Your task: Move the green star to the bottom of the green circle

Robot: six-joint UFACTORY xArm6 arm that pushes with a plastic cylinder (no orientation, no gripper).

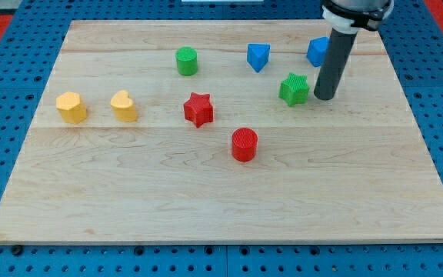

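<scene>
The green star sits toward the view's upper right of the table, well apart from the green circle, which lies up and to the view's left. My tip, a bare rod end effector holding nothing, stands just beside the star on the view's right, so the star lies leftward of it, suiting a leftward push. The red star stands below the circle, near the goal spot. No writing is readable.

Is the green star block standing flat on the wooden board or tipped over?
Flat: the green star block shows its star face upward on the wooden board. My tip is beside it, on the view's right.
</scene>
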